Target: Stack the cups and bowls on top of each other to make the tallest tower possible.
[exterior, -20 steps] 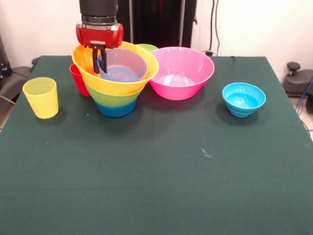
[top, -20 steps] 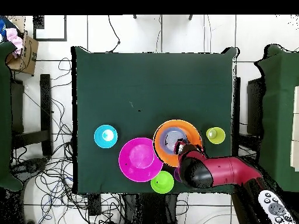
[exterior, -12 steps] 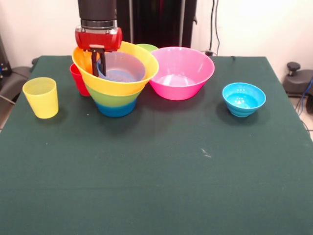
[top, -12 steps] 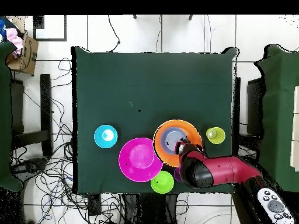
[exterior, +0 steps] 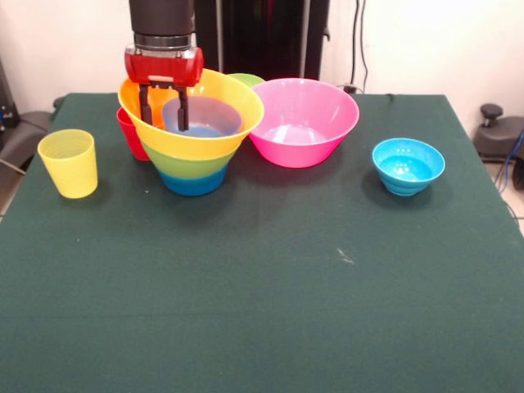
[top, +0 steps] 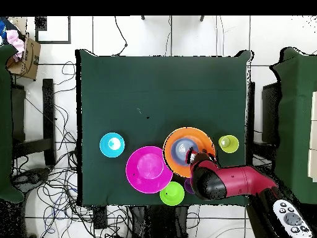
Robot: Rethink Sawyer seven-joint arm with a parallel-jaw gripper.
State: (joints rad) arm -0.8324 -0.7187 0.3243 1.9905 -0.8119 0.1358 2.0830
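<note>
The tower (exterior: pixel 191 139) stands between the cup (exterior: pixel 69 162) and two bowls (exterior: pixel 304 121) in the front view.

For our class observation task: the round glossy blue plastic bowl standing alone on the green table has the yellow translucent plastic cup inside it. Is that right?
No. The round glossy blue plastic bowl is empty. The yellow translucent plastic cup stands by itself at the green table's opposite side, as the front view shows.
</note>
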